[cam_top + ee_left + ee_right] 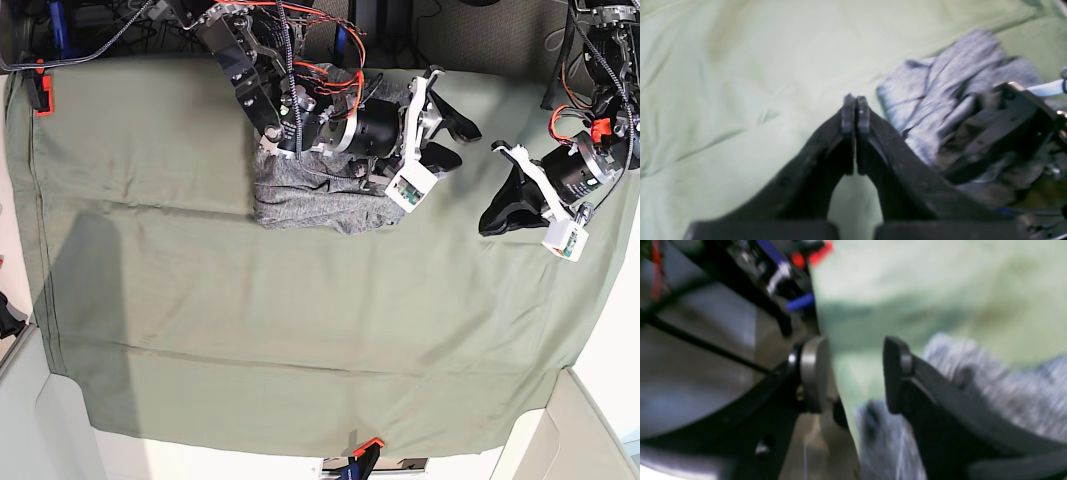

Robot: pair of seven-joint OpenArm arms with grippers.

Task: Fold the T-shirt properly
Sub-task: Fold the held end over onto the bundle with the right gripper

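The grey T-shirt (310, 205) lies as a folded bundle on the green cloth at the back middle, partly under the right arm. My right gripper (466, 143) hovers just past the bundle's right edge. It is open, with nothing between its pads (813, 373), and the T-shirt (990, 386) shows blurred beneath one finger. My left gripper (485, 225) hangs over bare cloth further right, shut and empty. Its closed tips (856, 103) are right of the T-shirt (933, 90), clear of it.
An olive-green cloth sheet (300, 330) covers the whole table. Clamps hold it at the back left corner (40, 92) and at the front edge (365, 447). Cables and arm mounts crowd the back edge.
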